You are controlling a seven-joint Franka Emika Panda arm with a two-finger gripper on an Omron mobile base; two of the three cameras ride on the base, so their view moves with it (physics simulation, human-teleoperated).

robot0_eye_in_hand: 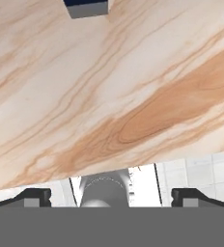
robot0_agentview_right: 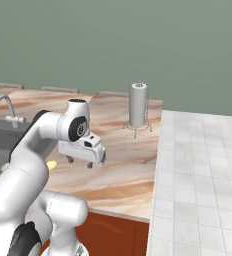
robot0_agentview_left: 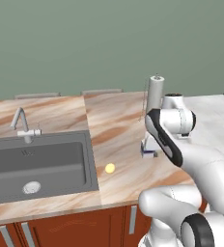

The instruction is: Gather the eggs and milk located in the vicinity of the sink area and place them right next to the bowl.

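**Milk carton to be lined up before the grasp**

The gripper (robot0_agentview_right: 79, 161) is held above the marbled counter (robot0_agentview_left: 119, 125), its fingertips (robot0_eye_in_hand: 34, 195) spread wide with nothing between them. In the hand view the milk (robot0_eye_in_hand: 86, 7) sits at 12 o'clock, cut by the frame edge. The pale yellow egg (robot0_agentview_left: 110, 168) lies on the counter at roughly 3 o'clock from the sink (robot0_agentview_left: 36, 164). The carton should be centred between the fingers before any descent, or it is likely to be tipped.
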